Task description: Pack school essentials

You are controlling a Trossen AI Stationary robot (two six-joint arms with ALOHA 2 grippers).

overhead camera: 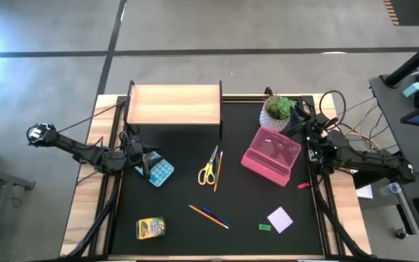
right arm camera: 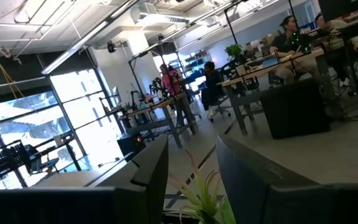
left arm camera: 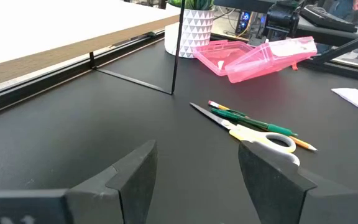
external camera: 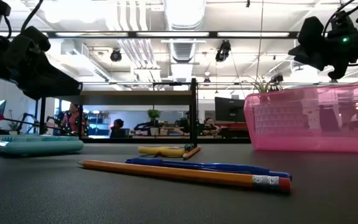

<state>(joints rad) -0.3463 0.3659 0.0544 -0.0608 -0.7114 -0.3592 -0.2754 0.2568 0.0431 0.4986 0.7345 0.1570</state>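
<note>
— Pencil and pen first: the orange pencil (external camera: 185, 173) and the blue pen (external camera: 207, 165) lie nearest the low camera, side by side, long axes running across that view. From above they sit near the table's (overhead camera: 180, 156) front edge, about midway between the arms.

— And the yellow-handled scissors (overhead camera: 208, 171)?

— Mid-table, blades pointing to the far side, another thin pencil (overhead camera: 217, 172) alongside. They lie to the right of the left tool (overhead camera: 145, 166), which hangs low over a teal calculator (overhead camera: 161, 172), fingers spread wide with nothing between them.

— So the left arm is nearer?

— To the scissors, I'd judge yes. In the wrist view they lie ahead of its fingers (left arm camera: 132, 177), handles toward the tool. The crayon box (overhead camera: 150, 228) is also on its side, at the near-left corner.

— The right arm?

— The right tool (overhead camera: 313, 138) is raised at the far right, just beside the pink case (overhead camera: 270, 156) and the potted plant (overhead camera: 278, 110). Its fingers stand partly apart; they seem empty, though the view is poor. The lilac note pad (overhead camera: 280, 219) and green eraser (overhead camera: 265, 227) lie near-right, closer to that arm.
</note>
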